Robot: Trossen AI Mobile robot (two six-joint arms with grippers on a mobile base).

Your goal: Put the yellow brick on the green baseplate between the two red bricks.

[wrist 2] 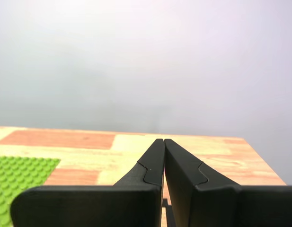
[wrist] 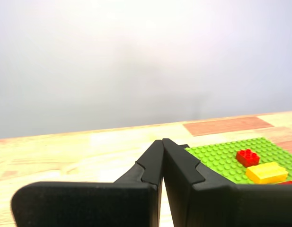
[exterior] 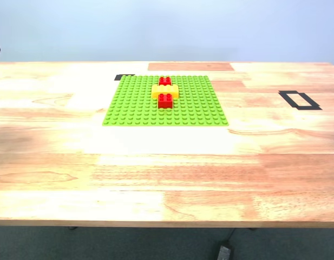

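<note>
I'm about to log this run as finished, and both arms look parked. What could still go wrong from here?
1. The yellow brick sits on the green baseplate between the far red brick and the near red brick, but no view shows whether it is pressed fully down.
2. My first tool and my second tool are shut and empty above the table; a low sweep could shift the baseplate.

A pale wooden table (exterior: 167,173) of mixed planks stands before a plain light-blue wall (exterior: 167,27); dark teal floor (exterior: 129,244) shows beneath its near edge.
</note>
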